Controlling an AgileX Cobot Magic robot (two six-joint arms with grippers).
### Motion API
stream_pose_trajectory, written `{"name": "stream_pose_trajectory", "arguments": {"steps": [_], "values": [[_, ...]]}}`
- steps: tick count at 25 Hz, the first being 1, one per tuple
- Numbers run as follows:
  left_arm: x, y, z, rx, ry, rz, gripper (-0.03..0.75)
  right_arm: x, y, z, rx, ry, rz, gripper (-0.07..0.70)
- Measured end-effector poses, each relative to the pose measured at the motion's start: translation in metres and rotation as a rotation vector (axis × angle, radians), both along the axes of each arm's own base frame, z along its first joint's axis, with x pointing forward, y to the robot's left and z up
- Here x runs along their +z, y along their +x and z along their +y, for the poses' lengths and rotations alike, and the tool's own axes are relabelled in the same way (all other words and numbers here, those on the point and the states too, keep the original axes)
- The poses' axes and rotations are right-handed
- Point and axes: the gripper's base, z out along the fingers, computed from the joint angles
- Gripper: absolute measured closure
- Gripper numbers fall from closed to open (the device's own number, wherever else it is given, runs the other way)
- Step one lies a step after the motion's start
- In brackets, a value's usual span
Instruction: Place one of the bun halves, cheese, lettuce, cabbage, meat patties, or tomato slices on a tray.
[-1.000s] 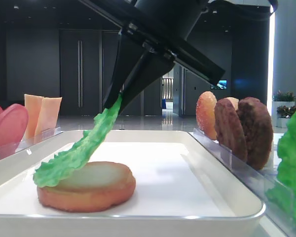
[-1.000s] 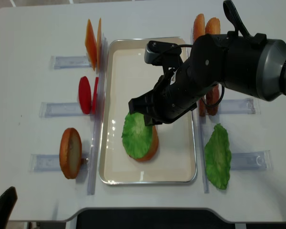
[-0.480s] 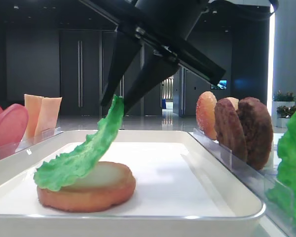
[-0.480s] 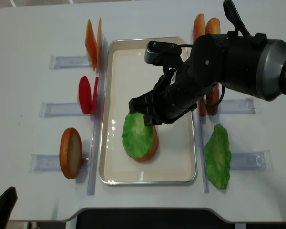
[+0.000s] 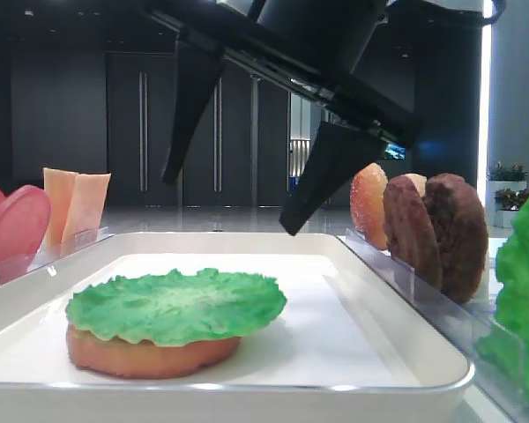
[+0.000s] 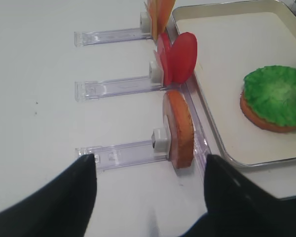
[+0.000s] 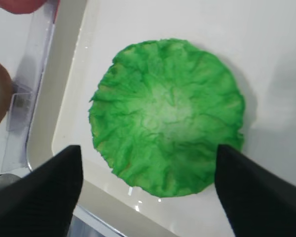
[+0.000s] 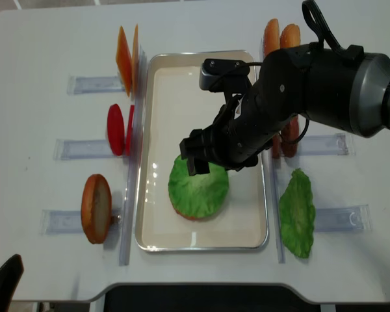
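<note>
A green lettuce leaf [image 5: 176,307] [image 8: 198,186] [image 7: 167,116] lies flat on a bun half [image 5: 150,357] in the white tray [image 5: 344,326] [image 8: 201,68]. My right gripper [image 5: 230,205] [image 7: 147,153] [image 8: 211,162] hovers just above the leaf, open wide, its black fingers on either side of the leaf and touching nothing. My left gripper [image 6: 149,160] is open and empty over the table, near a bun half [image 6: 180,128] [image 8: 96,208] standing in a clear holder left of the tray.
Left of the tray stand tomato slices [image 8: 117,130] [image 6: 180,57] and cheese [image 8: 125,58] [image 5: 75,207]. On the right are bun halves [image 8: 279,36], meat patties [image 5: 441,233] and another lettuce leaf [image 8: 297,212]. Clear holder rails [image 8: 84,149] line both sides.
My right gripper has opened and let go of the lettuce. The leaf, held up by one edge before, has dropped flat onto the bun half.
</note>
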Motion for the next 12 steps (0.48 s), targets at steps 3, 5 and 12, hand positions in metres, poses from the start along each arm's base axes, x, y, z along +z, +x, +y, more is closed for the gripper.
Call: {"name": "stream_pose_trajectory", "arguments": {"steps": [3, 5, 12], "values": [[0.000, 0.000, 0.000, 0.000, 0.000, 0.000, 0.199, 0.006, 0.002, -0.002, 0.001, -0.061, 0.002, 0.084], [0.000, 0.000, 0.000, 0.000, 0.000, 0.000, 0.199, 0.011, 0.005, -0.004, -0.012, -0.101, 0.001, 0.081], [0.000, 0.000, 0.000, 0.000, 0.000, 0.000, 0.199, 0.028, 0.009, -0.013, -0.060, -0.259, 0.036, 0.082]]}}
